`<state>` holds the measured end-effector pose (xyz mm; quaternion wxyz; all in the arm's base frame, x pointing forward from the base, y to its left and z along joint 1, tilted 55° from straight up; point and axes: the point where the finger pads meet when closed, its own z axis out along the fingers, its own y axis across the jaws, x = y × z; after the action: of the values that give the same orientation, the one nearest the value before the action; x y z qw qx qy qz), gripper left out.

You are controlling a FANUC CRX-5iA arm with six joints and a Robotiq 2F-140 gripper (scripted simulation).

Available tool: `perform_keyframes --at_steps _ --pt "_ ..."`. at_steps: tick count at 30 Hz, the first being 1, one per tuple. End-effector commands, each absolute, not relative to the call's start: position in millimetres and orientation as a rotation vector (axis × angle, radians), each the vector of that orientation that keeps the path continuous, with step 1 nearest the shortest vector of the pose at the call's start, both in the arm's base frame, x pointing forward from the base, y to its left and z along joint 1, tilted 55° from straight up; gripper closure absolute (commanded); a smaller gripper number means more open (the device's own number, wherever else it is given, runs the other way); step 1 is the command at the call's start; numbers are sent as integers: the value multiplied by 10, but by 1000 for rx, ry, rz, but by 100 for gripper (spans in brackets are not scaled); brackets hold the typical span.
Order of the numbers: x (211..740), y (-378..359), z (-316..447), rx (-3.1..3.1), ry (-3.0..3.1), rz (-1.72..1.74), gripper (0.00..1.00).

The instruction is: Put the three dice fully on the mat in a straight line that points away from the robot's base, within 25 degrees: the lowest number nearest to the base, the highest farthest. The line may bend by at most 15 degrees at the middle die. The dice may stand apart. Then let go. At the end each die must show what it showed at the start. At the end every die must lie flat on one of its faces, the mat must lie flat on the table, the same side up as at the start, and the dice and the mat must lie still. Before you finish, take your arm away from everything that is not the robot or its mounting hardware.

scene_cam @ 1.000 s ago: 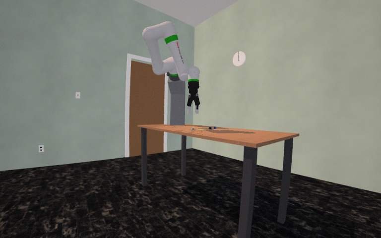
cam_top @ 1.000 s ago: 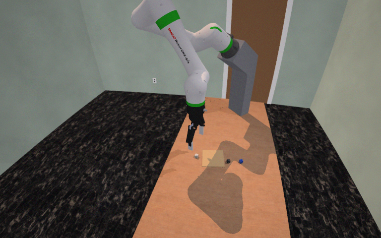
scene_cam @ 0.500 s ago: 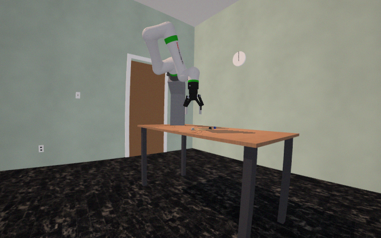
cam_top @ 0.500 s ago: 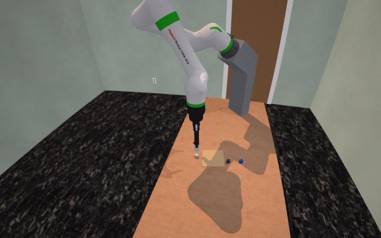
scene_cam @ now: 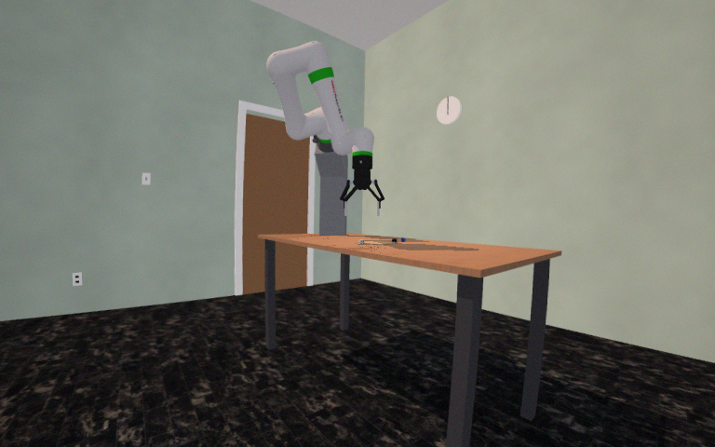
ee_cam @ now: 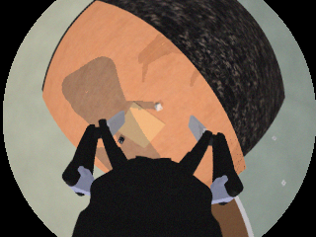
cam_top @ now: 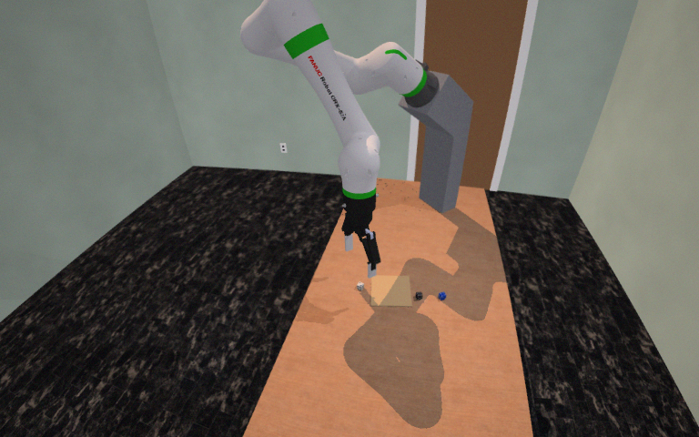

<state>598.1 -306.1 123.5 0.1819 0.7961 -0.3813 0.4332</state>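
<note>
Wide-open jaws above the table [ee_cam: 86, 34], tan mat [ee_cam: 146, 125] between them, white die [ee_cam: 158, 107] beyond, black die [ee_cam: 121, 138].

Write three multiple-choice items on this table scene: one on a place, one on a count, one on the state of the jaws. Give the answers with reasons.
1. Where is the small white die?
A. On the mat
B. On the table, left of the mat in the top view
C. Between the jaws

2. How many dice lie on the square tan mat?
A. None
B. One
C. Three

3. The black two-finger gripper is:
A. Shut on a die
B. Shut, holding nothing
C. Open, holding nothing

Answers: 1 B, it sits off the mat's edge. 2 A, the small black die and small blue die lie right of it. 3 C, jaws spread above the table.
</note>
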Motion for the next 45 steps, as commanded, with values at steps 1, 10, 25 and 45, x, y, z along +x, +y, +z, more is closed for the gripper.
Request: perform_keyframes --at_steps 1,10,25,45 --pt "5993 -3070 1225 2289 -873 1124 0" --pt "6014 -3094 1204 2323 -489 983 0" --pt "6044 -3131 1168 2283 74 746 0" --pt "6085 -3186 1114 2044 824 367 0"
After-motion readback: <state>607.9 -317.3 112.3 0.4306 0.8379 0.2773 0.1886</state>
